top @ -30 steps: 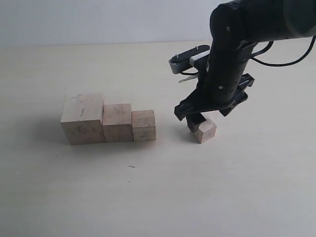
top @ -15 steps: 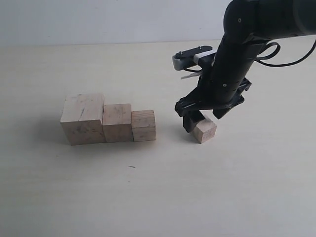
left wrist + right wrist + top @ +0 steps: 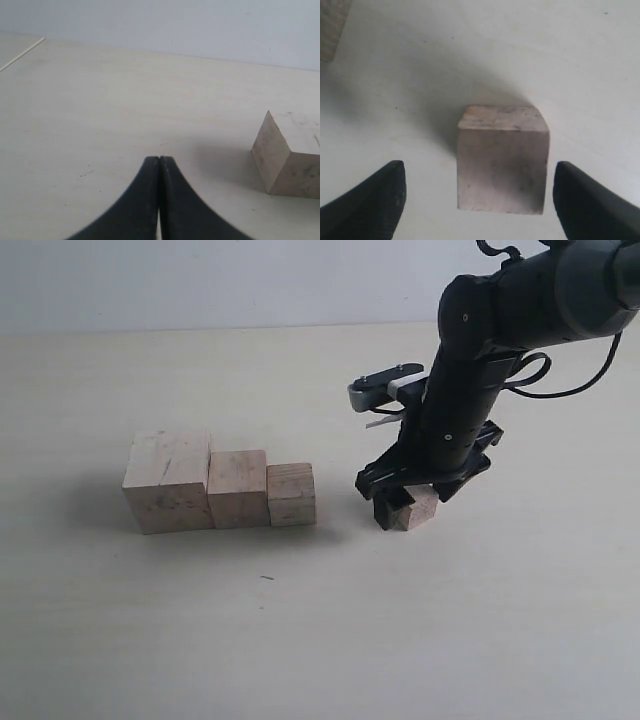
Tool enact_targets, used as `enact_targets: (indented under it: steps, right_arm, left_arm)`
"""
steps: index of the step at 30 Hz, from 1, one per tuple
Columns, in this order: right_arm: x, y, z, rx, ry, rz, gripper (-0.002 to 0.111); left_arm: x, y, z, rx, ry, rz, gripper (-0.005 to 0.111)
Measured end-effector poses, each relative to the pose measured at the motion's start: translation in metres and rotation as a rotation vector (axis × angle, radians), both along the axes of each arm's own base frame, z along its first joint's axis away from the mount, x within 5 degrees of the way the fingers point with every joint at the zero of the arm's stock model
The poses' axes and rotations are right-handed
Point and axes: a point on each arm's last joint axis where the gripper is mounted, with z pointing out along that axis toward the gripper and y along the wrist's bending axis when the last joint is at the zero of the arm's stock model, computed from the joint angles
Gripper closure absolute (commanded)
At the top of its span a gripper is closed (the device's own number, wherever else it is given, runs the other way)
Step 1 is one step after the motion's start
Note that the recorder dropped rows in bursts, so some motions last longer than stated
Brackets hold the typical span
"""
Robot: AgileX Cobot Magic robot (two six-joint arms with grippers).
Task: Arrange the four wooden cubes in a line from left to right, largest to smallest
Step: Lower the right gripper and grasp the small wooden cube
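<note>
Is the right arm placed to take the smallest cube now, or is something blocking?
Probably yes: the right end effector is open, one finger on each side of the smallest cube, nothing between, and the three-cube row stands apart.

Exterior camera is looking down across the table (image 3: 300, 640); right wrist camera is viewing the same smallest cube (image 3: 420, 510) closely from above.

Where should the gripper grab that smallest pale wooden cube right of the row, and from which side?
Probably by its two opposite vertical side faces, coming from straight above. The smallest pale wooden cube sits flat on the table, apart from the row of three larger cubes, and the open right gripper has a finger beside each of those faces.
</note>
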Motion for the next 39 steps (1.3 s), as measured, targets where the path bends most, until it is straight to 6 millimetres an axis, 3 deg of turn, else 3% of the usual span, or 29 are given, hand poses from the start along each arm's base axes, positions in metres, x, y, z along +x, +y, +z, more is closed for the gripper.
enact_targets:
  steps: [19, 26, 34, 39]
  right_arm:
    - [0.002, 0.0047, 0.0, 0.051, -0.014, -0.044, 0.034]
    - [0.0015, 0.0045, -0.0001, 0.048, -0.008, -0.045, 0.062]
    - [0.0013, 0.0043, -0.0001, 0.045, -0.006, -0.046, 0.084]
    - [0.0015, 0.0039, -0.0002, 0.041, -0.009, -0.041, 0.109]
  left_arm:
    - [0.0, 0.0, 0.0, 0.0, 0.0, 0.0, 0.107]
    - [0.0, 0.0, 0.0, 0.0, 0.0, 0.0, 0.107]
    - [0.0, 0.0, 0.0, 0.0, 0.0, 0.0, 0.107]
    - [0.0, 0.0, 0.0, 0.0, 0.0, 0.0, 0.107]
